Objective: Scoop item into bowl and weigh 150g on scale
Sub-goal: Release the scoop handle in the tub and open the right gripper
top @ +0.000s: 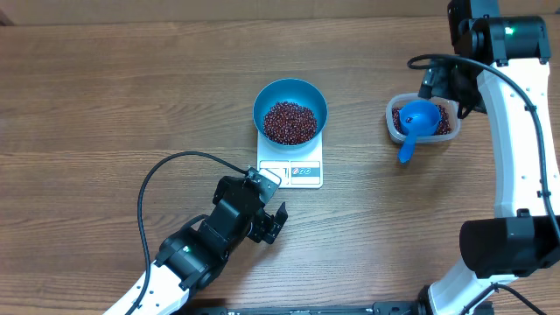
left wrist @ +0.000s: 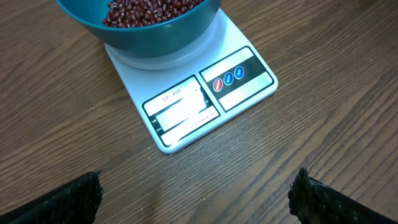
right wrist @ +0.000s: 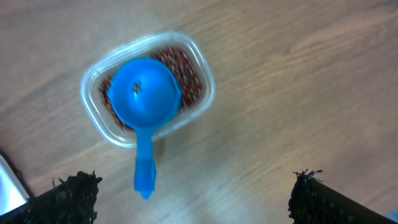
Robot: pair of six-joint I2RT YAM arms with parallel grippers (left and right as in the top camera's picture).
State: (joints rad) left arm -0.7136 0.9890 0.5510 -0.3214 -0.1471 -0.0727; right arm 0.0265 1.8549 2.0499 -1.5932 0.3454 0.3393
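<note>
Because the bowl (top: 262, 94) sits on the scale (top: 303, 173) with the beans (top: 290, 122) inside for weighing, I judge scooping paused. My left gripper (left wrist: 196, 199) hangs wide and empty just before the scale. My right gripper (right wrist: 196, 205) is equally wide, well to its side above the tub (top: 391, 122) holding the scoop (top: 419, 117).

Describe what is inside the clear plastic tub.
Dark red beans lie in the tub, and a blue scoop rests on them, its handle jutting over the rim. The scoop's head covers the beans beneath it and the tub's floor.
</note>
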